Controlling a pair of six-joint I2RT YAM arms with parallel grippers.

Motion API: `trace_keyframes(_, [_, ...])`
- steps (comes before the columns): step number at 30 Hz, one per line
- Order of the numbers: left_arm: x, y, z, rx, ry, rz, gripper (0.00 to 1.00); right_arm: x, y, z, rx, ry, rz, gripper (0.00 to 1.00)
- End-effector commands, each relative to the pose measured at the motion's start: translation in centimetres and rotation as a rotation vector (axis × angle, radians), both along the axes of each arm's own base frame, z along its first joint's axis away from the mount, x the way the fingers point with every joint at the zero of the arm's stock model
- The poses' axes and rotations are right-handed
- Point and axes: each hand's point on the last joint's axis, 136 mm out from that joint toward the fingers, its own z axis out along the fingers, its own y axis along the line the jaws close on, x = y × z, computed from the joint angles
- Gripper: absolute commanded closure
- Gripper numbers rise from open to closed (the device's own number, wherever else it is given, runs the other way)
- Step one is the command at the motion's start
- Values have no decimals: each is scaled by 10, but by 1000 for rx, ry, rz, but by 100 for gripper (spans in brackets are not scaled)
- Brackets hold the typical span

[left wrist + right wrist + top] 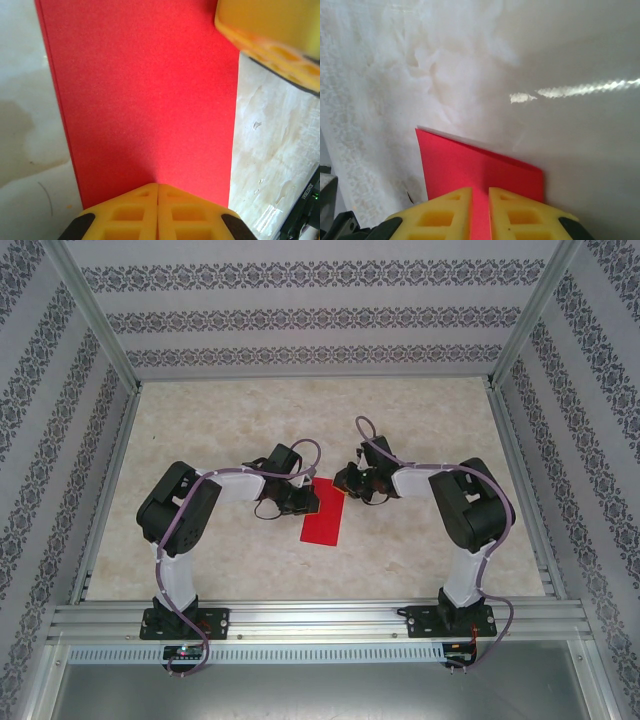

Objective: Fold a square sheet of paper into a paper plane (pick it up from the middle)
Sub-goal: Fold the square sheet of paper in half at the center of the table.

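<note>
The square sheet of paper [322, 520] is bright red and lies flat on the table as a long, narrow rectangle, not in the shape of a paper plane. My left gripper [310, 502] comes in from the left about halfway along its length. In the left wrist view the red paper [150, 100] runs away from my left gripper [158, 186], which is shut, tips down on it. My right gripper [341, 490] is at the paper's far right corner. Its fingers [270, 35] are yellow. In the right wrist view my right gripper [480, 191] stands a narrow gap apart over the paper [465, 162].
The table [420, 440] is pale marble. Aluminium rails [320, 615] run along its near edge and sides, and patterned walls [310, 320] close it in. Both arms bend inward and meet near the middle.
</note>
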Motion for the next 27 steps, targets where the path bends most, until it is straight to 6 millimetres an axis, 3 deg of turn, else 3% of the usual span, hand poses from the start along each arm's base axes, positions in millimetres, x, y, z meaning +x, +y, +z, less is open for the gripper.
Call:
trace_keyframes(1, [-15, 9, -14, 68, 42, -24, 92, 10, 4, 18, 9, -44, 24, 82])
trace_keyframes(5, [-16, 10, -15, 71, 44, -27, 92, 23, -1, 26, 7, -63, 8, 82])
trace_keyframes(14, [-13, 7, -6, 52, 31, -18, 91, 13, -8, -19, -18, 22, -19, 83])
trace_keyframes(17, [-12, 7, -2, 49, 25, -13, 90, 12, -5, -21, -5, 24, -15, 83])
trace_keyframes(20, [-10, 4, 6, 30, 15, -5, 88, 18, -5, -3, -23, -10, 4, 80])
trace_keyframes(23, [-7, 1, 26, -1, -15, 9, 83, 22, -10, 31, -78, -77, 28, 75])
trace_keyframes(27, [1, 17, 58, 35, -121, 86, 68, 6, -23, 68, -176, -159, 21, 65])
